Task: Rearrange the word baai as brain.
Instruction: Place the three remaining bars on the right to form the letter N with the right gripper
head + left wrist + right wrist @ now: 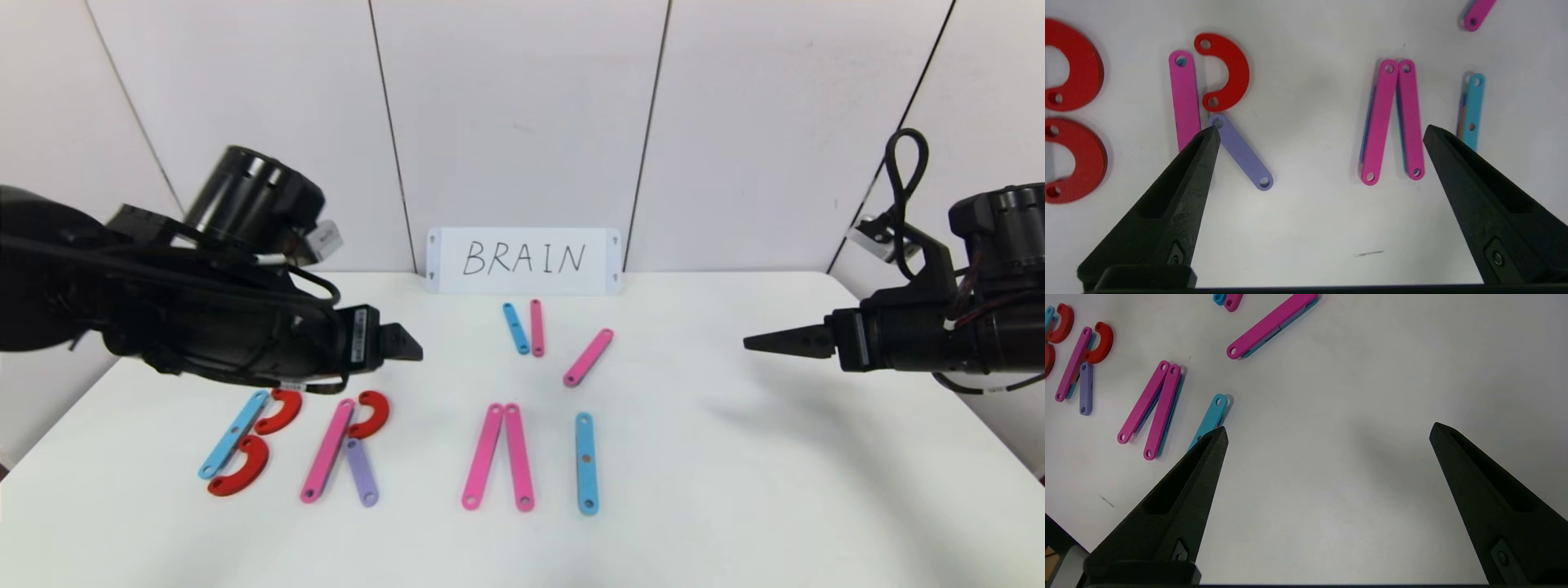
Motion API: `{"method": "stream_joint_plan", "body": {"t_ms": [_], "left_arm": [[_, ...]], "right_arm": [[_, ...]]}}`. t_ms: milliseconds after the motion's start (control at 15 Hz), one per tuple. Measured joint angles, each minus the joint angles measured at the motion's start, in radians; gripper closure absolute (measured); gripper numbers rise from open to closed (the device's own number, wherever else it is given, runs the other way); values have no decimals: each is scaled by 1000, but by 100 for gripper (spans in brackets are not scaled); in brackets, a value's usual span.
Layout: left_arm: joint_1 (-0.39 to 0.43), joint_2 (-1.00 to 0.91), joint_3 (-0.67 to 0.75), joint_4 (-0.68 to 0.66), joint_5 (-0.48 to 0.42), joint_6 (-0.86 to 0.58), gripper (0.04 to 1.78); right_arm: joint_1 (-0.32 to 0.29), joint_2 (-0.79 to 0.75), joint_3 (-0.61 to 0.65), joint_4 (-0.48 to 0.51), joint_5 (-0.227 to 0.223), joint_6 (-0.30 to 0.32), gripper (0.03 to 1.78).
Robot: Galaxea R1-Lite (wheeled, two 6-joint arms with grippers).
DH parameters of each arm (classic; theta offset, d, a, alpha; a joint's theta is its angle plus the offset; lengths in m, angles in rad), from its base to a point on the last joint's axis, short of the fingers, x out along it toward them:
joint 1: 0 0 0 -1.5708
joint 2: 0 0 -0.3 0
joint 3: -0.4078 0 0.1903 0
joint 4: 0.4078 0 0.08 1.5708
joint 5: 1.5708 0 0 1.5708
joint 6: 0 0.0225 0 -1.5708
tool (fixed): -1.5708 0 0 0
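Note:
Flat holed pieces lie in a row near the table's front. A B: blue strip (233, 433) with two red curves (278, 411). An R: pink strip (327, 449), red curve (370, 414), purple strip (361, 471). An A of two pink strips (498, 456) without a crossbar. A blue I strip (585, 462). Farther back lie a blue strip (515, 327), a pink strip (536, 327) and a slanted pink strip (588, 356). My left gripper (404, 343) is open and empty, above the table behind the R; the R (1224, 102) shows below it. My right gripper (763, 343) is open and empty, over bare table at the right.
A white card (523, 260) with handwritten BRAIN leans on the back wall. The white table (735, 490) is bare right of the blue I strip. A small dark mark (1368, 253) is on the table in front of the A.

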Motion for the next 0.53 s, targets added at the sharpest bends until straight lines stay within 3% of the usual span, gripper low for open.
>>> {"method": "stream_joint_plan", "body": {"t_ms": [200,267,533], "left_arm": [[148,-16,-83,8,-242,192,8],[179,-18,-102,14,-286,257,8],[279,-19,-137,11,-312,423,8]], "right_arm": [[11,0,11,0,-5,-19,8],[13,1,14,0,-7,-26,8],[26,0,20,0,-34,-38,8]]}}
